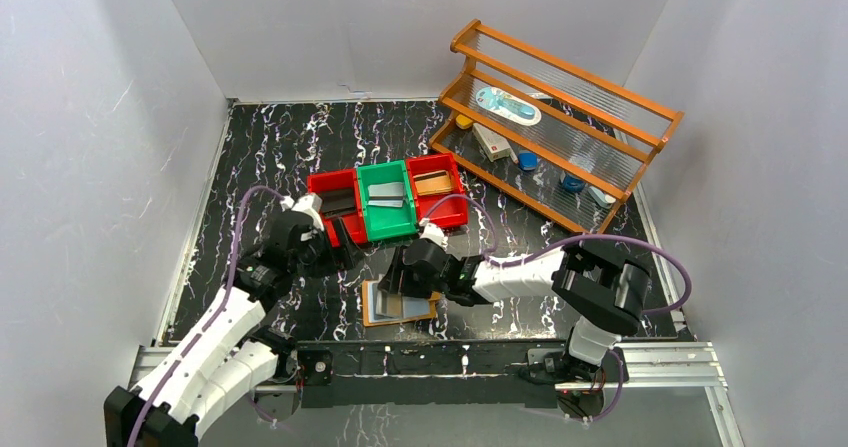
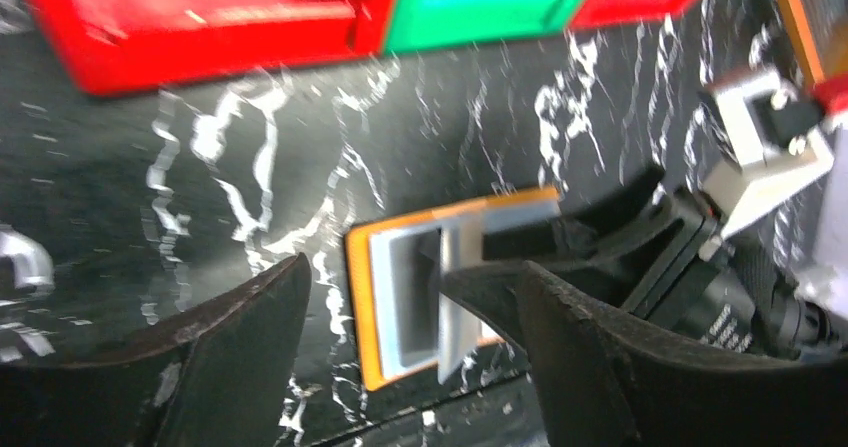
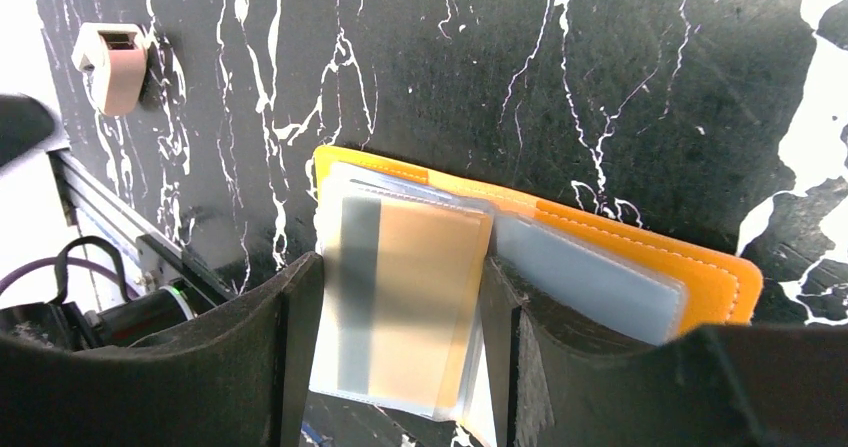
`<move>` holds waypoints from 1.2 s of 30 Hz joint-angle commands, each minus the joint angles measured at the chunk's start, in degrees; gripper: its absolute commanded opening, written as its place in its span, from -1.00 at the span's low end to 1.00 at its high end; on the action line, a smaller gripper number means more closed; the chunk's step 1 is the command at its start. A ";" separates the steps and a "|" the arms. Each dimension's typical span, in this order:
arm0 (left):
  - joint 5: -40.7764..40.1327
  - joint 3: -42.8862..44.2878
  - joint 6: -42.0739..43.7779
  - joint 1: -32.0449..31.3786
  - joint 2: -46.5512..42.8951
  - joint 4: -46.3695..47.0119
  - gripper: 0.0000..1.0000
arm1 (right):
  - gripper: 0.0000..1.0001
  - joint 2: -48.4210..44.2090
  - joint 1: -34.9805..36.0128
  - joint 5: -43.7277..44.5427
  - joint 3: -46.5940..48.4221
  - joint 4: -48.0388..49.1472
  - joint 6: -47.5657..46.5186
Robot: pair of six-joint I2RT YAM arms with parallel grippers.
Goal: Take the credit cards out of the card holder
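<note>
The card holder (image 1: 372,314) lies open on the black marbled table near the front edge. It is tan-orange with clear pockets, and also shows in the left wrist view (image 2: 357,297) and the right wrist view (image 3: 715,272). My right gripper (image 1: 402,285) (image 3: 402,265) is open over it, its fingers either side of a raised clear pocket leaf (image 3: 400,297). A grey-blue card (image 3: 590,277) sits in the pocket beside it. Another grey card (image 1: 386,196) lies in the green bin. My left gripper (image 1: 338,245) (image 2: 412,267) is open and empty, left of the holder.
Three joined bins stand behind the holder: a red one (image 1: 322,184) holding a dark item, a green one (image 1: 384,174) and a red one (image 1: 452,172) holding a brown case. A wooden rack (image 1: 560,127) with small items stands back right. A small pink block (image 3: 112,62) sits by the front rail.
</note>
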 commanded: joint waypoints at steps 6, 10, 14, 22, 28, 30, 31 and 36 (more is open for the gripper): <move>23.88 -11.08 -8.62 0.33 2.02 10.98 0.23 | 0.04 -0.13 -0.72 -2.00 -2.93 3.29 3.27; 26.93 -14.27 -10.14 0.27 3.07 14.40 0.05 | 0.04 -0.25 -0.94 -2.38 -3.37 3.45 3.44; 29.55 -15.56 -10.44 0.20 4.84 16.99 -0.15 | 0.04 0.09 -0.98 -2.80 -3.49 3.83 3.62; 29.79 -16.32 -10.33 -1.86 8.72 18.95 -0.44 | 0.04 0.55 -1.39 -3.54 -3.49 4.35 4.06; 28.89 -16.57 -10.33 -3.55 9.10 19.23 -0.52 | 0.04 0.80 -1.70 -4.03 -3.56 4.55 4.36; 29.49 -16.90 -10.33 -3.82 8.75 20.20 -0.55 | 0.05 0.82 -1.82 -4.53 -3.86 5.20 4.57; 30.35 -17.06 -10.33 -3.85 8.88 21.25 -0.56 | 0.06 0.69 -1.91 -4.84 -4.10 6.29 4.63; 34.36 -16.27 -10.09 -5.03 11.71 27.11 -0.56 | 0.27 -0.19 -2.29 -7.37 -4.26 9.58 3.87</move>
